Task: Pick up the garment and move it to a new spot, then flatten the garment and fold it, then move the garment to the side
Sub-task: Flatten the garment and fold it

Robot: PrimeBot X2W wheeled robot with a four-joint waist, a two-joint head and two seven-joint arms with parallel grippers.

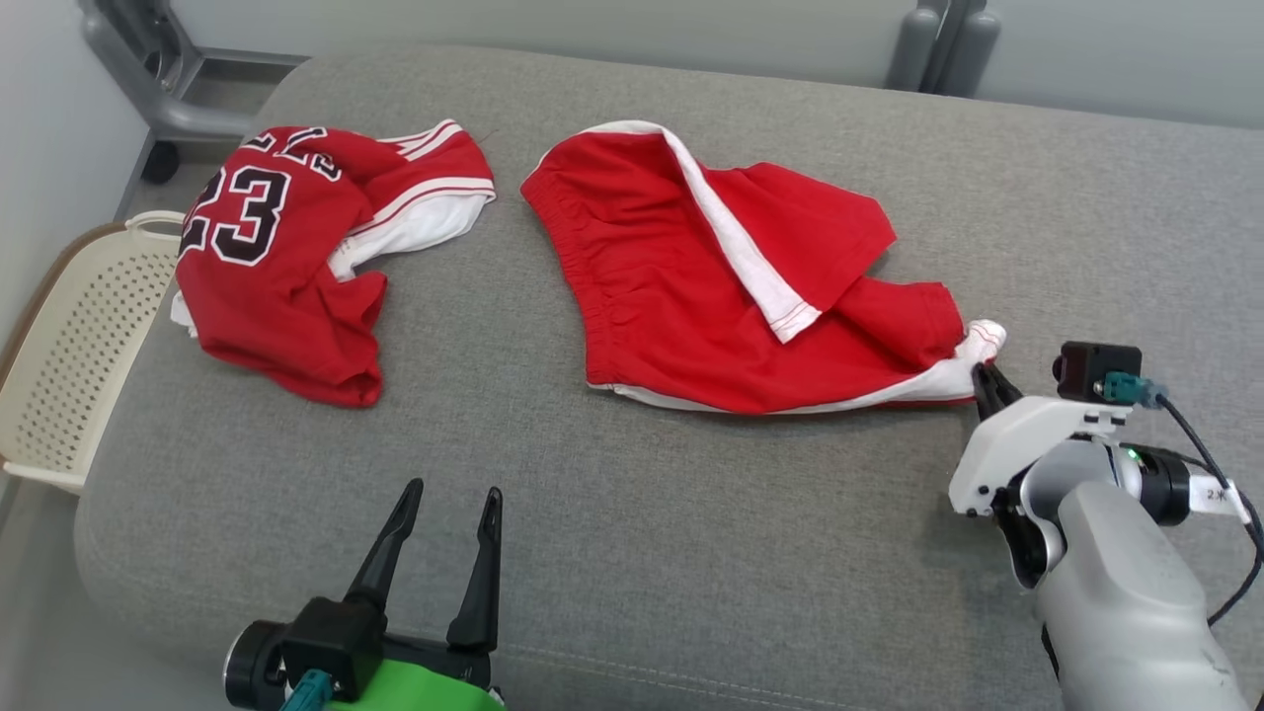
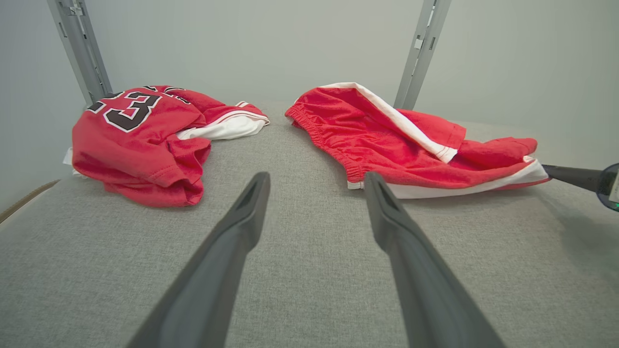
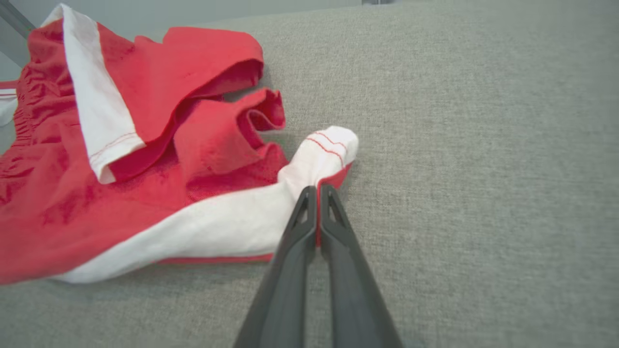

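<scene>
The garment, a pair of red shorts point(image 1: 691, 286) with white side stripes, lies crumpled on the grey cushion point(image 1: 691, 553) right of centre. My right gripper point(image 1: 987, 380) is shut on its white-trimmed right corner. In the right wrist view the gripper point(image 3: 317, 191) has its fingertips pinched together on the hem of the shorts point(image 3: 96, 193). At the cushion's near edge my left gripper point(image 1: 454, 491) stands open and empty, well short of the cloth. From the left wrist, that gripper point(image 2: 316, 180) points at bare cushion left of the shorts point(image 2: 401, 140), and my right gripper point(image 2: 570, 176) touches their right end.
A red jersey point(image 1: 286, 257) numbered 23 lies bunched at the cushion's left point(image 2: 140, 140). A cream perforated basket point(image 1: 69, 365) stands off the left edge. Grey metal frame legs point(image 1: 168, 89) rise behind the cushion. Bare cushion runs along the front and right.
</scene>
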